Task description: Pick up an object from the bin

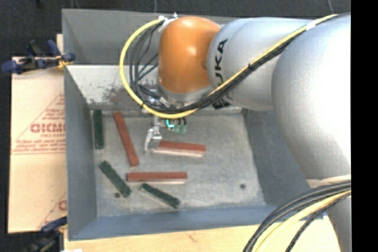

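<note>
My gripper (154, 140) hangs low in the middle of the bin, under the arm's orange cover. Its tip is at the left end of a reddish-brown flat bar (180, 149) that lies level on the bin floor. I cannot tell whether it touches or holds that bar. Just to the left, a second reddish-brown bar (126, 138) lies slanted. A third reddish-brown bar (156, 176) lies level in front of the gripper.
A dark green bar (98, 128) lies upright by the left wall. Two more dark green bars (114, 179) (160, 195) lie slanted near the front. The arm covers the bin's back and right side.
</note>
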Tool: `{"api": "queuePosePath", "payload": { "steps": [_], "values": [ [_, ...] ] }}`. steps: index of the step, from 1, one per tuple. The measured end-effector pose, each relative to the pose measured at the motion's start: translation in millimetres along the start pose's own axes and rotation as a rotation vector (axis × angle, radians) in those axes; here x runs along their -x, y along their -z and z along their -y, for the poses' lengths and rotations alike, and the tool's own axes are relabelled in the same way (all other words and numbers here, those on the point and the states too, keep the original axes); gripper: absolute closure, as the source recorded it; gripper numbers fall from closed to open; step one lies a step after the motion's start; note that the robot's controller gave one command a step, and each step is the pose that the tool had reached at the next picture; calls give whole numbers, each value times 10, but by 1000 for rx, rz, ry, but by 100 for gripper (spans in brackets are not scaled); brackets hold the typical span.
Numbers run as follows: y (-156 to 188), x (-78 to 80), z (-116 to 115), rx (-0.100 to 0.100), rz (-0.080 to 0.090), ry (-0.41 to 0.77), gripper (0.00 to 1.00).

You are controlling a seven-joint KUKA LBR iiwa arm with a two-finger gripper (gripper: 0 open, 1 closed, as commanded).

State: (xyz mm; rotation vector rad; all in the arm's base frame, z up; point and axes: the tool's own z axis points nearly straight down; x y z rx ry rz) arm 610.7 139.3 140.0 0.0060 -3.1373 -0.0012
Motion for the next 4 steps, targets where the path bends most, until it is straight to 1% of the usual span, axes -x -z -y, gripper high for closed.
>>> {"api": "queuePosePath", "payload": {
  "steps": [1,2,3,4],
  "values": [
    [50,20,4,1,8,-2,0],
    [-593,-216,391,4,9,122,100],
    [-593,-216,391,5,9,121,100],
    [915,-219,474,-1,13,153,100]
  ]
}}
